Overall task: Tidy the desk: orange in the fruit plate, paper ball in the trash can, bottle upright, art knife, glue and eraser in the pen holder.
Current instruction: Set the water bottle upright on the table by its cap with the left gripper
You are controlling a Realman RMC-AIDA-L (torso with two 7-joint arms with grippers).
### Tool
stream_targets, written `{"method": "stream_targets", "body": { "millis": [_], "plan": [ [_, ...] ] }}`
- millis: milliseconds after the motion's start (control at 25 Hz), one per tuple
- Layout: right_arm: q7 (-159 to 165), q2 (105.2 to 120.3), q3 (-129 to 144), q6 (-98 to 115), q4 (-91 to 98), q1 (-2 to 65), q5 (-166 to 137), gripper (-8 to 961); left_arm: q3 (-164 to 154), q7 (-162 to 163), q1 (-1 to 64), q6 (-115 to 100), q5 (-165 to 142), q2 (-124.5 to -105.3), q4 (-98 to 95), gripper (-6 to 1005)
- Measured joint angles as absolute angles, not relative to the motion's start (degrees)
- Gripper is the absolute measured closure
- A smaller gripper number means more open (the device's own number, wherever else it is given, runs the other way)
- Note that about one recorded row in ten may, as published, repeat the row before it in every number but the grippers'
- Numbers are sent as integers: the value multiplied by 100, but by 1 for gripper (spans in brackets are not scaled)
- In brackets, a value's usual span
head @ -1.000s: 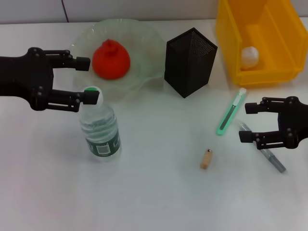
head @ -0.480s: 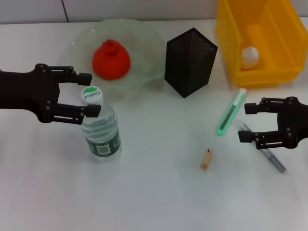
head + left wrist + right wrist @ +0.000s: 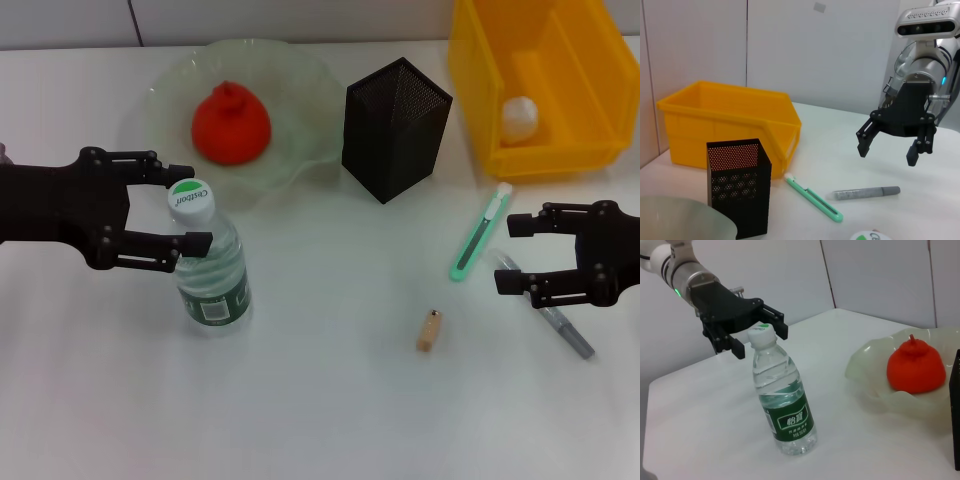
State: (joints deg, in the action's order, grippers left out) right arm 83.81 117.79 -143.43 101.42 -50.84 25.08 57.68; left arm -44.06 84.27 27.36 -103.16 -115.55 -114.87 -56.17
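The clear bottle with its green label stands upright on the table. My left gripper is open at the height of the cap, one finger on each side with a gap to both. The orange lies in the fruit plate. A paper ball sits in the yellow trash can. Between the black mesh pen holder and my right gripper lies the green art knife. That gripper hangs open over a grey glue stick. The tan eraser lies alone in front.
The pen holder stands close to the plate's right rim and to the trash can. The knife, grey glue stick and eraser lie within a small patch at the right front. Bare white table runs along the front edge.
My left gripper came down around the bottle's cap. The bottle stays upright. My right arm has not moved.
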Motion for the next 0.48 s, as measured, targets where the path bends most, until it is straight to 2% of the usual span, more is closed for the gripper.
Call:
{"method": "stream_targets", "body": {
  "millis": [480],
  "plan": [
    [8110,11795,-14322,10307,-5090,2491,5779,127,-4403,8265,2759,-10216,-11622,-11496,-5510,183]
  ]
}}
